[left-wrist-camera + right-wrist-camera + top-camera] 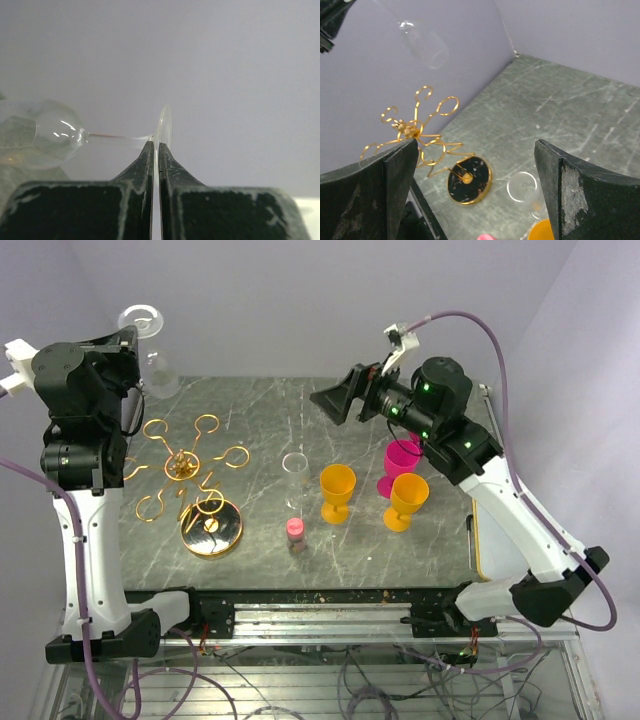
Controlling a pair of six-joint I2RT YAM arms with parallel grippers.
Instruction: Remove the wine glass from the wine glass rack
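wine glass (46, 132) stem crosswise to left gripper (156, 146), bowl apparently down

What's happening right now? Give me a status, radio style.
Left gripper shut on wine glass foot, glass held high, off the rack. Right gripper open, empty, above table. Nothing blocking the glass.

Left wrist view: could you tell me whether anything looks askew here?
Yes: the wine glass lies sideways across the view, pinched only by the thin edge of its foot between the left fingers, with its bowl jutting out unsupported.
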